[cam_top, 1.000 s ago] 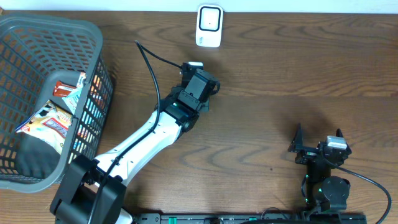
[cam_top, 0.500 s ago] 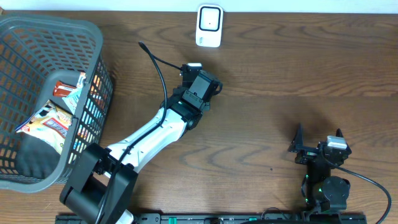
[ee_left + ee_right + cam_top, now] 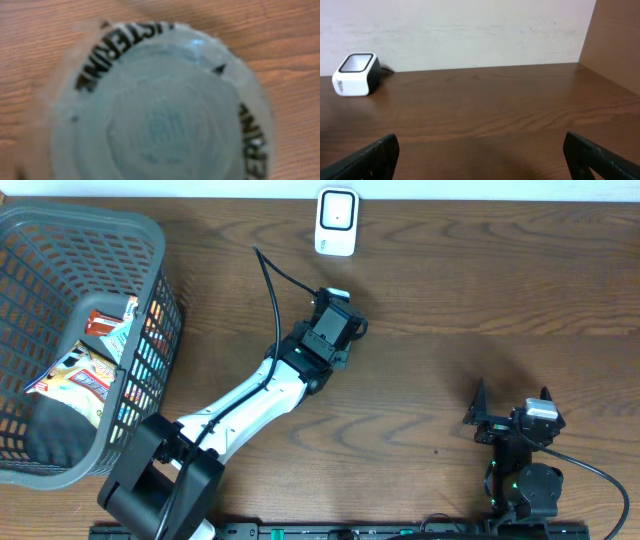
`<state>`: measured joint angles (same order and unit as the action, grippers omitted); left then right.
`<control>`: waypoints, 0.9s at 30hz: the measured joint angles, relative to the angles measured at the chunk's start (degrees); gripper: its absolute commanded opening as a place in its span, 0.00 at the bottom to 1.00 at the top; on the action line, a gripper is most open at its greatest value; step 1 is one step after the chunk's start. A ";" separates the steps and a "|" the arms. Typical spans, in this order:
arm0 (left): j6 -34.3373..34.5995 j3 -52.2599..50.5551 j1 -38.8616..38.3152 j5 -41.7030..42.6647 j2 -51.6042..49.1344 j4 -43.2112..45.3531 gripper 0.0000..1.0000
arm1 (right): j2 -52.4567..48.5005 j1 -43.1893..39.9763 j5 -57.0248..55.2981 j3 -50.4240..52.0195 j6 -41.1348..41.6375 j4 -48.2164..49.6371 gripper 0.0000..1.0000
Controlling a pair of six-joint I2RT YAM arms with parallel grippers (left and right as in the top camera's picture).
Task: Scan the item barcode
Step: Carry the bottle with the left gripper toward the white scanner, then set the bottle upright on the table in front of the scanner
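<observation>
L wrist: bottle point(image 3: 160, 105) cap fills the view, pale blue-green see-through plastic w/ blurred black lettering round the rim, above the wood worktop point(image 3: 280, 30). Overhead: L pincer point(image 3: 336, 310) clenched on it mid-worktop, white wrist camera poking out toward the white scanner point(image 3: 337, 222), near but apart. R wrist: R pincer point(image 3: 480, 150) splayed wide, grasping nothing, scanner far left by the wall point(image 3: 470, 30).

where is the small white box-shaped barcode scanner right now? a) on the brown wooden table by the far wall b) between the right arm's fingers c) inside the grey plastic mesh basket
a: the small white box-shaped barcode scanner stands on the brown wooden table by the far wall, apart from the grey plastic mesh basket, and the right fingers are open with nothing between them.
</observation>
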<state>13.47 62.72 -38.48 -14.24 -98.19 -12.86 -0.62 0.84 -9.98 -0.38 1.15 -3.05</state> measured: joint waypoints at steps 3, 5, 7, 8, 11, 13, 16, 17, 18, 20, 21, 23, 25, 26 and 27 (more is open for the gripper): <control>-1.60 0.00 0.00 0.94 0.15 -0.26 0.37 | 0.00 0.00 0.00 0.00 0.02 0.00 0.99; -2.16 0.00 0.02 1.38 0.20 -0.31 0.51 | 0.00 0.00 0.00 0.00 0.02 0.02 0.99; -3.21 0.00 0.00 2.19 0.20 -0.96 0.58 | 0.00 0.00 0.00 0.00 0.02 0.02 0.99; -3.28 -0.02 -0.02 2.60 0.13 -1.29 0.61 | 0.00 0.00 0.00 0.00 0.02 0.00 0.99; -4.26 -0.02 -0.13 3.45 0.13 -1.25 0.66 | 0.00 0.00 0.00 0.00 0.02 0.02 0.99; -4.52 -0.02 -0.11 3.69 0.15 -1.29 0.68 | 0.00 0.00 0.00 0.00 0.02 0.02 0.99; -4.61 -0.02 -0.11 3.85 0.37 -1.29 0.74 | 0.00 0.00 0.00 0.00 0.02 0.00 0.99; -4.74 -0.02 -0.09 3.85 0.50 -1.29 0.77 | 0.00 0.00 0.00 0.00 0.00 0.02 0.99; -4.76 -0.02 -0.09 3.85 0.72 -1.29 0.79 | 0.00 0.00 0.00 0.00 0.00 0.00 0.99; -5.07 -0.02 -0.09 3.80 1.44 -1.42 0.87 | 0.00 0.00 0.00 0.00 0.00 0.02 0.99; -5.29 -0.02 -0.09 3.72 2.10 -1.75 0.91 | 0.00 0.00 0.00 0.00 0.02 0.00 0.99; -5.51 -0.02 -0.09 3.48 3.61 -2.91 0.98 | 0.00 0.00 0.00 0.00 0.02 0.02 0.99; -5.73 -0.02 -0.09 3.10 5.90 -5.05 0.98 | 0.00 0.00 0.04 0.00 0.02 0.00 0.99; -5.86 -0.02 -0.09 2.91 7.41 -6.58 0.98 | 0.00 0.00 0.04 0.00 0.02 0.00 0.99; -5.86 -0.02 -0.09 2.71 9.07 -8.15 0.98 | 0.00 0.00 0.04 0.00 0.00 0.00 0.99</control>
<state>7.62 62.70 -38.57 -11.53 -89.12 -21.02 -0.62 0.84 -9.93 -0.38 1.15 -3.05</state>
